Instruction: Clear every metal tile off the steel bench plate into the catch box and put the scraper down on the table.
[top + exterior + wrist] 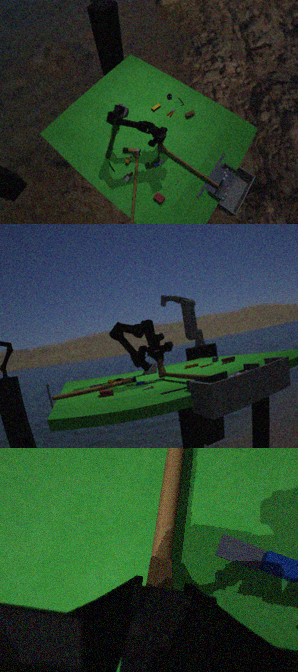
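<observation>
My gripper (160,144) (161,357) (162,586) is shut on the long scraper's upright grip. The long scraper's wooden handle (190,167) (186,376) (169,508) runs from the fingers to the steel bench plate (213,177) at the table's edge; its blade end is too dark to make out. The catch box (243,193) (243,388) hangs at the plate's far end. A few small pale metal tiles (225,175) show near where plate and box meet; I cannot tell which side they are on. The box floor is mostly dark.
A second long wooden-handled tool (134,187) (87,388) lies left of the scraper. A red block (159,198) (106,392) and a blue-handled tool (159,163) (282,565) lie nearby. A yellow block (156,107), red-handled pliers (171,113) and a brown block (189,114) lie farther back.
</observation>
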{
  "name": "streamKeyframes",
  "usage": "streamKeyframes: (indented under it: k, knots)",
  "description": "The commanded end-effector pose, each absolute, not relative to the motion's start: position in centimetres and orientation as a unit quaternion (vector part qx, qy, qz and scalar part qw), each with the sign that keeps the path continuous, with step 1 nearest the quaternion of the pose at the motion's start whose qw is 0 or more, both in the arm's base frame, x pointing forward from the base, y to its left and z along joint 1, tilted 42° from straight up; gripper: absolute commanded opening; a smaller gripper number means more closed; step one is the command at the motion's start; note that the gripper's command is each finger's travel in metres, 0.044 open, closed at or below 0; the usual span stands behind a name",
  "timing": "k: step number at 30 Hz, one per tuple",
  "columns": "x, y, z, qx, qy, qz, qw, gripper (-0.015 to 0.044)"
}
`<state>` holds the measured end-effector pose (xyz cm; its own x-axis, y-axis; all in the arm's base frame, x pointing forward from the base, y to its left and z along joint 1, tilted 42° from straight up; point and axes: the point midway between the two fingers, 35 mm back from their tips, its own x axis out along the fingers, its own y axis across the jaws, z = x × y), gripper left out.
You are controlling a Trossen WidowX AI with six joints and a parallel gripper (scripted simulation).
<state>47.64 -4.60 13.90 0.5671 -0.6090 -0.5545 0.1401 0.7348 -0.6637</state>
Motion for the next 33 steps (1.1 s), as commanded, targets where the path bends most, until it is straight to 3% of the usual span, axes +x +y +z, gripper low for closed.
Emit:
streamKeyframes:
  k: [1, 33]
  knots:
    - [47.0, -4.0, 14.5, -0.286, 0.399, -0.223, 0.842, 0.0000]
    - [42.0, -3.2, 14.3, -0.286, 0.398, -0.222, 0.843, 0.0000]
